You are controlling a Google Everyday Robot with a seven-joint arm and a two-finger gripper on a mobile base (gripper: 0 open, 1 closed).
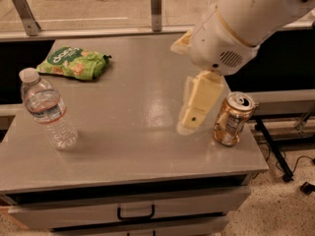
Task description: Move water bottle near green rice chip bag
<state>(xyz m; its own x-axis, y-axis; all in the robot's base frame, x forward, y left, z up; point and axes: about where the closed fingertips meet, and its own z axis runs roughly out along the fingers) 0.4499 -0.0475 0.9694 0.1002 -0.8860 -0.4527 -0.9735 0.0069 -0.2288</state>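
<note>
The water bottle [47,111] stands upright at the front left of the grey table [133,146]; it is clear and ribbed, with a white cap and a white-blue label. The green rice chip bag [74,63] lies flat at the back left, a bottle's length behind the bottle. My gripper [195,109] hangs from the white arm [241,23], which reaches in from the upper right. The gripper points down over the right middle of the table, just left of a gold can, and is far right of the bottle. It holds nothing that I can see.
A gold drink can [234,118] stands near the table's front right edge, close beside the gripper. A drawer with a black handle [135,213] sits under the tabletop. A metal rail with posts [156,1] runs behind the table. Cables and a stand leg [275,151] lie on the floor at right.
</note>
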